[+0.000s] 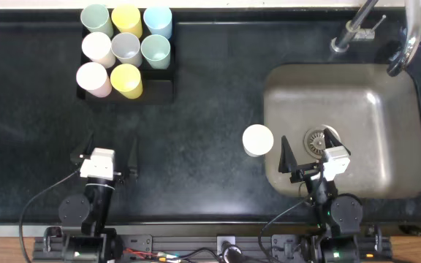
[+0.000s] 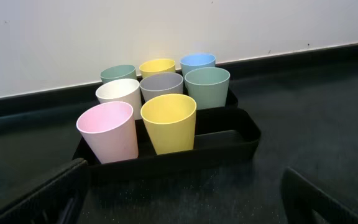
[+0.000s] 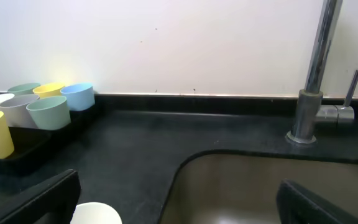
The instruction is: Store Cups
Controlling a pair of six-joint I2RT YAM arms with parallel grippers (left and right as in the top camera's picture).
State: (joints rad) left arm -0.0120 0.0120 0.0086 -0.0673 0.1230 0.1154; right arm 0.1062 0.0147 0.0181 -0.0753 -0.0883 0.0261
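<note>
— Cup point(image 1: 257, 139) vs right gripper point(image 1: 309, 148)?
— On counter point(image 1: 196, 109) at sink's point(image 1: 371, 95) left rim, just beside its left finger, outside the spread jaws (white one). Meanwhile left gripper point(image 1: 108, 148) is spread too, facing tray point(image 1: 159, 93) of eight cups point(image 1: 126, 47).

Cannot see most of the white cup point(image 3: 97, 214), cropped at the right wrist view's edge. Cannot trace the faucet point(image 3: 320, 50) to its spout, likewise cropped.
</note>
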